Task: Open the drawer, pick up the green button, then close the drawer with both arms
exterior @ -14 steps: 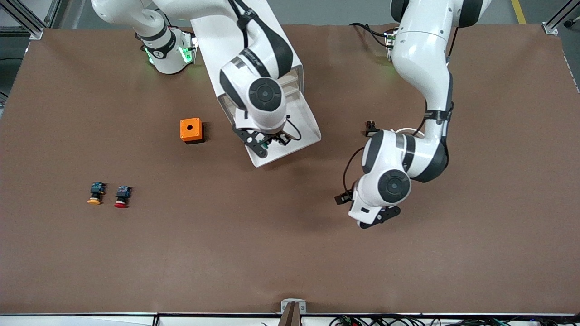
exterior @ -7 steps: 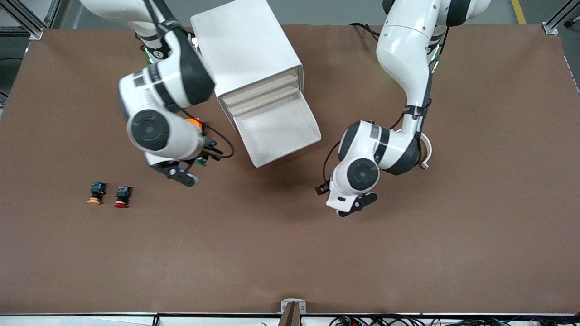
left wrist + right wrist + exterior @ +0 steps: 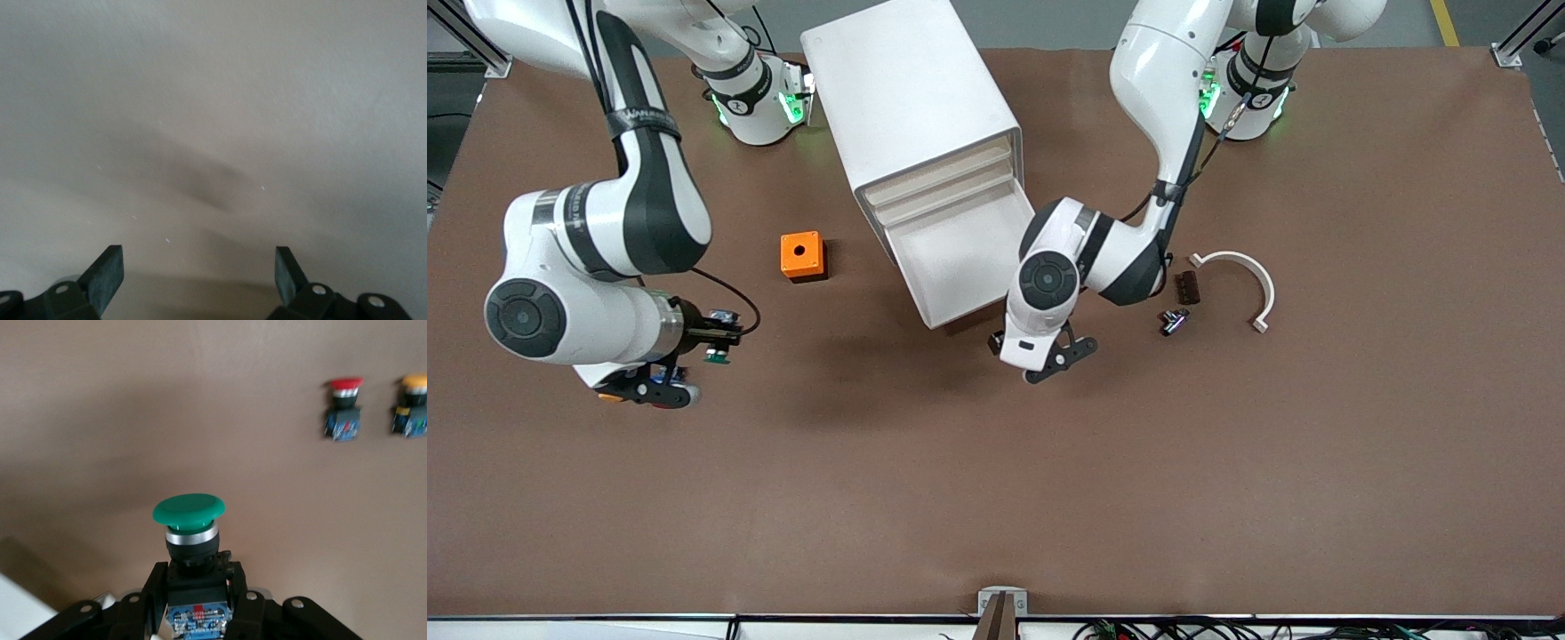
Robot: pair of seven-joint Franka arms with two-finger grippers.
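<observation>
Drawer closing is what we judge remains, since the right gripper already has its fingers clamped on the black body of the small green-capped push button, carrying it over the brown surface at the right arm's end. In the right wrist view the button sits cap-outward along the gripper's axis, with the red-capped button and the yellow-capped button lying on the surface ahead.

We see the wide, shallow white plastic drawer pulled out of the boxy white cabinet, its cream front edge facing the front camera. The left gripper hangs with fingers apart over the surface just off that front edge. Taking the drawer as the dial's centre, the gripper sits at about five o'clock, and the cabinet lies toward eleven, so we judge the closing push runs along that five-to-eleven line. The left arm is far nearer the drawer than the right.
</observation>
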